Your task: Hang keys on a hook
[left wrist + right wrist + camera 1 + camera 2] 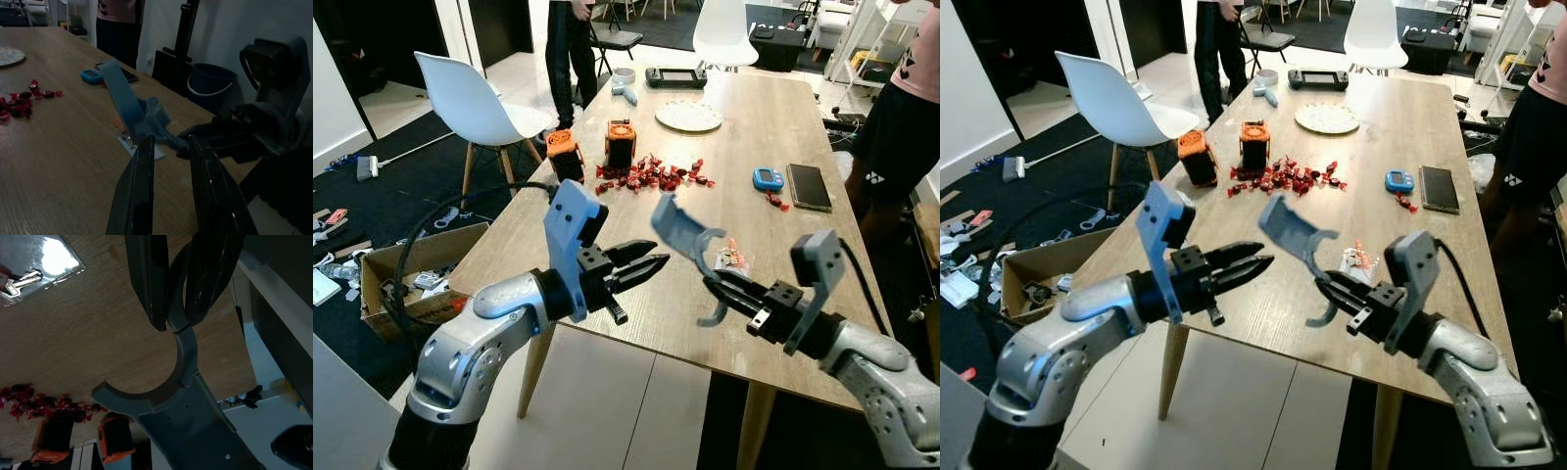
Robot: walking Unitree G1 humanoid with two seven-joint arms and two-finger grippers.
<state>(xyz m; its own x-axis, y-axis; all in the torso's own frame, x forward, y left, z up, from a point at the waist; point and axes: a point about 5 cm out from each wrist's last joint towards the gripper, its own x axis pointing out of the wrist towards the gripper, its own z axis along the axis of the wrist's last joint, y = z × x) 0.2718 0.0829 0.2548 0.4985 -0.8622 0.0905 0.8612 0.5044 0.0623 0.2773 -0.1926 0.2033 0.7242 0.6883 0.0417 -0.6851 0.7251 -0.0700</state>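
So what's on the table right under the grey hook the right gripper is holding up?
Under the grey hook, which the right gripper holds clear of the wooden table, is only bare table; the clear plastic bag with keys inside lies off to the side.

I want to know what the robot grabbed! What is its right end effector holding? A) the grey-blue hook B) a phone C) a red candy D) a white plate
A: the right end effector is shut on the grey-blue hook, held up above the wooden table.
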